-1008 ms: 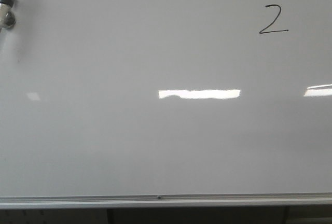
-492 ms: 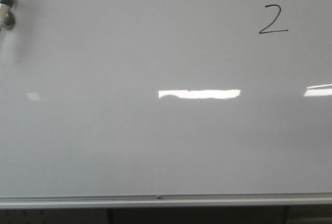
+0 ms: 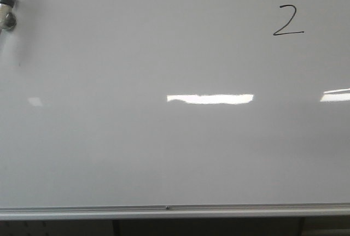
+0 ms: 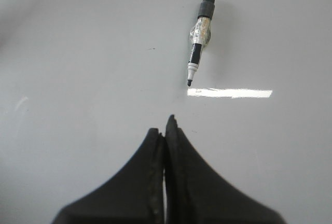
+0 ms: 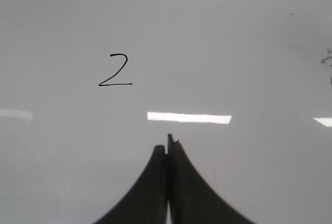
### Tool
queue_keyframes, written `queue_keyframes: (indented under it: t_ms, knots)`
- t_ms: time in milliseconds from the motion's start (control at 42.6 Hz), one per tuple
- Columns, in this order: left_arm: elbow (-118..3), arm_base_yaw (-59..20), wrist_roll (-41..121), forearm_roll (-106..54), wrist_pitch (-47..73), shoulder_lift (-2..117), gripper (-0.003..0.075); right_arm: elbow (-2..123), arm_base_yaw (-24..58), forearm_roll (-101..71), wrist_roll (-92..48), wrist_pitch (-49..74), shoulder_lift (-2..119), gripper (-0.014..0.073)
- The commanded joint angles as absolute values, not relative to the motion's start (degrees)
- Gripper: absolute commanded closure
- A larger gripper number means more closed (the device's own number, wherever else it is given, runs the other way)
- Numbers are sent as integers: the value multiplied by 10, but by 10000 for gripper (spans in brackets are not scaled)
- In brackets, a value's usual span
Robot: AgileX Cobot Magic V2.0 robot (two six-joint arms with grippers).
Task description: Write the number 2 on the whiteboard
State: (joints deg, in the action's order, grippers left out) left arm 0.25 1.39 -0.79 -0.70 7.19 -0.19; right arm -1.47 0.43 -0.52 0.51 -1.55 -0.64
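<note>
No change from a second ago. The number 2 (image 3: 288,20) sits upper right on the whiteboard (image 3: 164,154); marker (image 4: 199,35) stuck at its upper left. My left gripper (image 4: 166,130) and right gripper (image 5: 167,149) are both pinched closed, empty, off the board.

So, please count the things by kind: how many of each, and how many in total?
Whiteboard: 1
Handwritten number 2: 1
Marker: 1
Grippers, both shut and empty: 2 (left gripper, right gripper)
Total: 5
</note>
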Motion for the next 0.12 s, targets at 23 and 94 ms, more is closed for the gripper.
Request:
queue_keyframes:
  t_ms: [23, 94]
  knots:
    - [22, 15, -11, -7, 22, -17, 741, -13, 3, -6, 0, -65, -17, 662]
    - [22, 15, -11, -7, 22, -17, 741, -13, 3, -6, 0, -65, -17, 662]
